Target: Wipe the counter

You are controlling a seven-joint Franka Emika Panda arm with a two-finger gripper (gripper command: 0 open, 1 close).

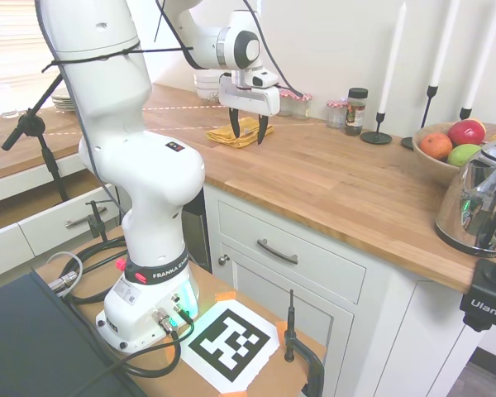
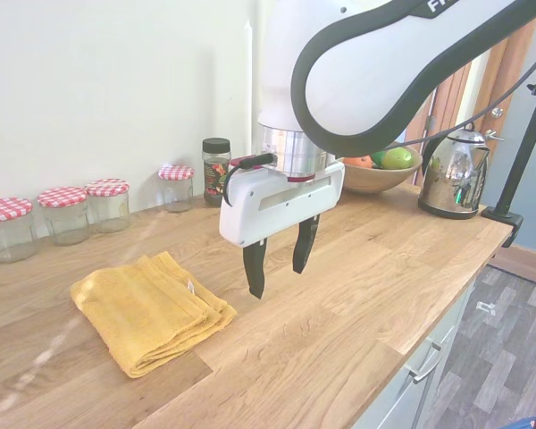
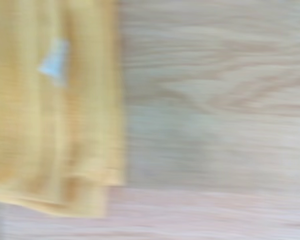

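While the claw (image 2: 278,256) hangs with its two dark fingers spread apart and nothing between them, it sits in the middle of the second exterior frame, above the bare wooden table (image 2: 357,304) that fills that frame's lower half. Just left of it, at lower left, a folded yellow cloth (image 2: 147,308) lies flat on the wood. In the blurred wrist view the cloth (image 3: 50,115) fills the left side, a small white tag (image 3: 54,61) on it.
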